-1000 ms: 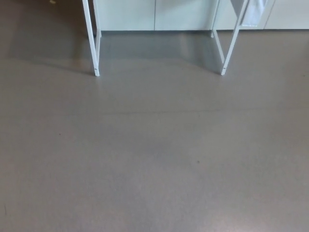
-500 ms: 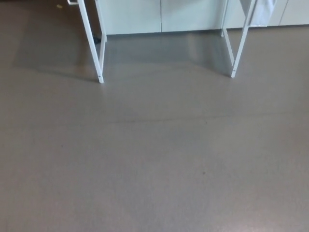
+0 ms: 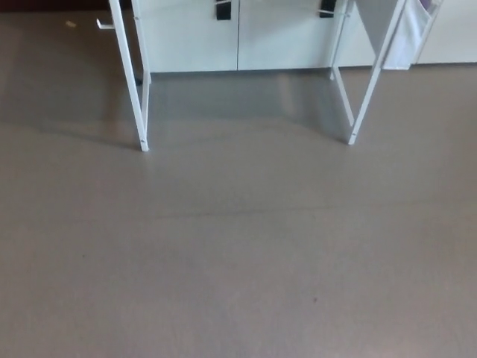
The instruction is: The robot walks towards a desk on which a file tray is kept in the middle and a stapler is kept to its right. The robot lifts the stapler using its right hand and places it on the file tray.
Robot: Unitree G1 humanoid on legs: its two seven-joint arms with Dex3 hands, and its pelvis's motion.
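the far white cupboards [image 3: 186,37] were shut, hiding what was inside. the white desk legs [image 3: 136,112] stood on the grey floor [image 3: 238,261], lower in the picture than before, as the camera had moved. the stapler, file tray and both hands were out of view.

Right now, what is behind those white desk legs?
Behind the desk legs: white cabinet doors with two dark handles. The legs hide narrow strips of the doors.

The white desk legs [image 3: 141,134] run off the top edge — only their lower lengths show. Two dark fittings [image 3: 223,9] on the cabinet fronts [image 3: 190,37] are cropped there too. Upper left, a pale speck [image 3: 71,24] — too small to tell.
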